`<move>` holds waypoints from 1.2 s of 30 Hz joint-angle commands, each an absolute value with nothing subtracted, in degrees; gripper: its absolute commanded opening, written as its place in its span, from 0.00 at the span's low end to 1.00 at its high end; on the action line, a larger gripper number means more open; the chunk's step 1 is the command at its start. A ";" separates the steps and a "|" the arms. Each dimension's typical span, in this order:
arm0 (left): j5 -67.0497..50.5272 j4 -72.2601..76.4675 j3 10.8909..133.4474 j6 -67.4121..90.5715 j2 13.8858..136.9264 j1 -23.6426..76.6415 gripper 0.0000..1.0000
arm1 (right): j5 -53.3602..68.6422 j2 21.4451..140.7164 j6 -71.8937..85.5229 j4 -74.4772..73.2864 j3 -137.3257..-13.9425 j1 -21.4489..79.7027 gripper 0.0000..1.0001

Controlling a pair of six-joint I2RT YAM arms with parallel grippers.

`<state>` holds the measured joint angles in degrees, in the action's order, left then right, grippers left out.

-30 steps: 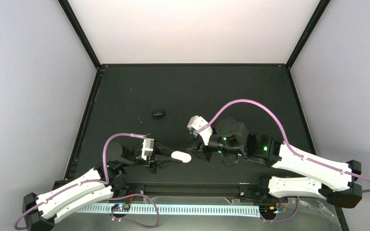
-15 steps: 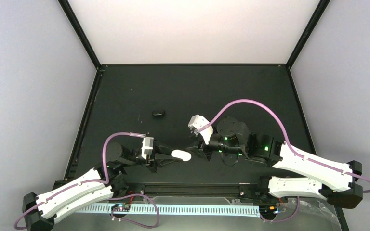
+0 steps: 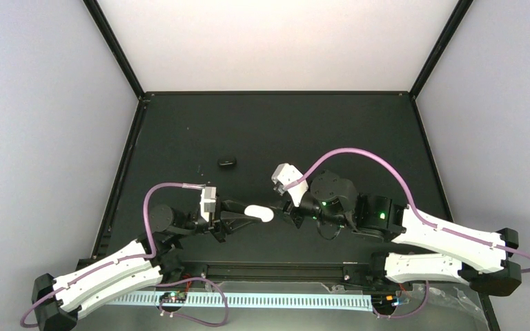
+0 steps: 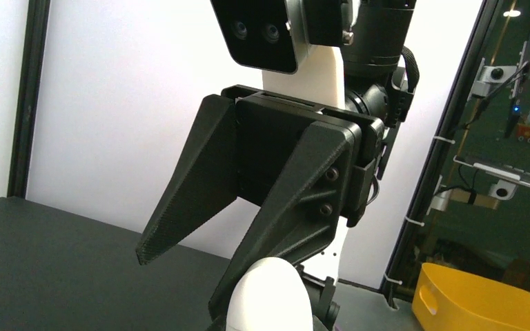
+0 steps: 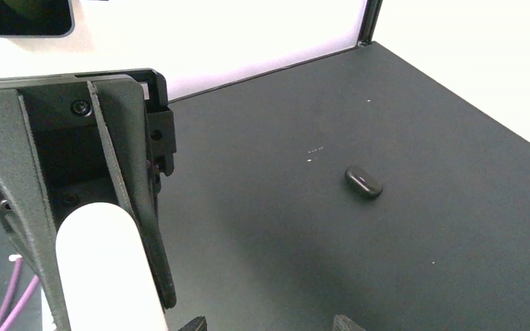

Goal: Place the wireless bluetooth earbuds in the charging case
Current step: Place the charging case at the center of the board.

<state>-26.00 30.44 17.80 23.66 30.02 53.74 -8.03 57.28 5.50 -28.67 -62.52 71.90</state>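
The charging case, as I am taking the white rounded body to be, is being held over the near middle of the worktop. The left fingers are clenching its left end, so its long axis is running left to right with the free end pointing at the right arm. The right fingers are standing spread apart with nothing between them, facing that free end from the right and sitting just beside it, so the coming move is looking like a handover or a two-handed opening along that line. The only loose piece showing is a small black oval, probably an earbud, lying on the worktop beyond both arms' fingers, well apart from the case. The left arm is sitting slightly nearer to it, though occupied. The right wrist view is showing a glint on the oval that the top view is missing, while the left wrist view is showing the right fingers' spread plainly. No view is showing whether the case is open.
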 commanded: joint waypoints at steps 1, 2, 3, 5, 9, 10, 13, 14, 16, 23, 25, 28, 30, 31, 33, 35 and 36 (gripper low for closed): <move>-22.66 32.80 18.85 25.48 30.15 54.05 0.01 | -14.17 58.39 3.43 -28.39 -62.79 74.83 0.47; -22.55 32.74 18.81 25.47 30.19 54.05 0.02 | -15.14 58.81 3.08 -28.59 -62.98 75.46 0.47; -22.39 32.64 18.85 25.41 30.23 54.05 0.01 | -16.00 59.19 2.90 -28.71 -63.09 75.84 0.47; -21.97 32.00 18.82 25.19 30.04 54.05 0.01 | -16.74 58.99 3.19 -28.64 -63.11 76.18 0.47; -20.93 30.71 18.43 24.69 29.08 54.05 0.02 | -18.36 56.91 4.20 -27.30 -62.52 76.13 0.49; -20.70 30.49 18.30 24.63 28.79 54.05 0.02 | -18.38 56.45 4.27 -27.13 -62.54 76.13 0.51; -19.91 29.48 18.02 24.29 27.76 54.05 0.01 | -18.81 55.21 3.86 -27.19 -62.73 76.11 0.55; -19.56 29.07 17.97 24.12 27.44 54.05 0.02 | -19.22 54.75 3.53 -27.31 -62.82 76.05 0.56; -18.94 28.26 17.86 23.85 26.73 54.05 0.02 | -19.80 53.71 2.90 -27.29 -62.84 76.11 0.58; -17.99 27.49 17.31 23.61 25.64 54.05 0.02 | -20.92 52.15 3.61 -26.22 -63.26 76.10 0.61; -18.10 27.59 17.31 23.55 25.75 54.07 0.02 | -21.87 52.29 3.99 -25.41 -63.20 76.10 0.61; -18.09 27.60 17.40 23.48 26.13 54.05 0.01 | -22.51 52.20 3.88 -22.83 -63.00 76.11 0.62; -17.71 27.06 17.55 23.32 26.34 54.05 0.02 | -22.63 52.50 3.78 -21.78 -63.02 76.11 0.63; -17.01 26.42 17.65 23.11 26.29 54.05 0.02 | -23.23 52.62 3.90 -21.29 -62.75 76.10 0.63; -11.25 23.58 17.43 23.67 26.42 54.05 0.01 | -25.86 52.43 4.38 -20.17 -61.39 76.06 0.64; -1.98 21.21 16.21 25.41 27.23 53.82 0.02 | -28.53 51.54 6.29 -18.23 -58.68 74.81 0.64; 2.34 21.66 15.13 26.52 27.85 53.63 0.02 | -28.36 50.61 7.93 -17.66 -57.02 73.45 0.63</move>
<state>-13.39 24.97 17.19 24.25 26.41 53.98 -23.24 52.38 4.01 -22.02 -61.49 75.50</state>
